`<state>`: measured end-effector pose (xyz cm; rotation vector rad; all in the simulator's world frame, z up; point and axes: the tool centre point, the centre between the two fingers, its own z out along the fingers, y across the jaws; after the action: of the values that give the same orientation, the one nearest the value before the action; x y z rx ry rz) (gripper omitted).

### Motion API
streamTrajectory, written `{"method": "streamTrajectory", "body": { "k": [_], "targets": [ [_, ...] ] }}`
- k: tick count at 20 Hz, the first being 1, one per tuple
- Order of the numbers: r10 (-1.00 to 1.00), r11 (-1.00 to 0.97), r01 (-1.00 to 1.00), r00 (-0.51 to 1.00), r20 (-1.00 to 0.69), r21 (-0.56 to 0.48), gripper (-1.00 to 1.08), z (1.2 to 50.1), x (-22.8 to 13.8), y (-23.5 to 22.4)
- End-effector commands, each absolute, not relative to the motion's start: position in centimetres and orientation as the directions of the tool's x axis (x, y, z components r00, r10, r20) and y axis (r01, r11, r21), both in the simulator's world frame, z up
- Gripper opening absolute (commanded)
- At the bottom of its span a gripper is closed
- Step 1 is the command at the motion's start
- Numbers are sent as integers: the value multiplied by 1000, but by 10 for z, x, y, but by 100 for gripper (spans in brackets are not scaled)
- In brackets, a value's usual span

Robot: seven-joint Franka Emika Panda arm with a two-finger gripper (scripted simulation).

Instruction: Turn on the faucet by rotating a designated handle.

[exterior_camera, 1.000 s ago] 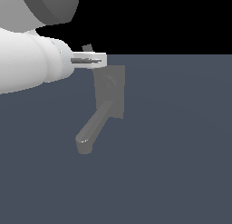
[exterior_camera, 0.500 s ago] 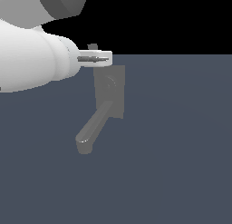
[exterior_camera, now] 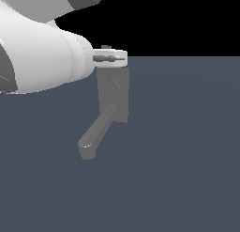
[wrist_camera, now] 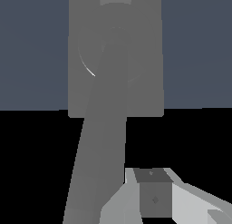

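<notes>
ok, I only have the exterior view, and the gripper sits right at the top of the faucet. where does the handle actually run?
Observer: In the wrist view the handle runs from the round hub out past the back plate's edge, toward the camera.
Operator: fingers around it?
Observer: Not that I can see. Both fingers show, off to one side of the handle; they are closed together.

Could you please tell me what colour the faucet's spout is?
The spout is a dull, plain grey, without pattern; it shows best in the exterior view.
</notes>
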<state>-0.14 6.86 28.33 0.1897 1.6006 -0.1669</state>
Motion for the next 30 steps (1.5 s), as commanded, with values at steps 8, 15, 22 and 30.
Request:
{"method": "streamTrajectory", "body": {
  "k": [8,15,22,30],
  "targets": [
    [20,974,228,-26,-999,13,-100,285,-4,45],
    [20,972,236,-13,-1000,16,-100,284,-8,16],
    [19,970,244,0,-1000,19,-100,283,-11,-13],
    [20,972,233,-21,-1000,15,-100,264,-20,-19]
  ]
}}
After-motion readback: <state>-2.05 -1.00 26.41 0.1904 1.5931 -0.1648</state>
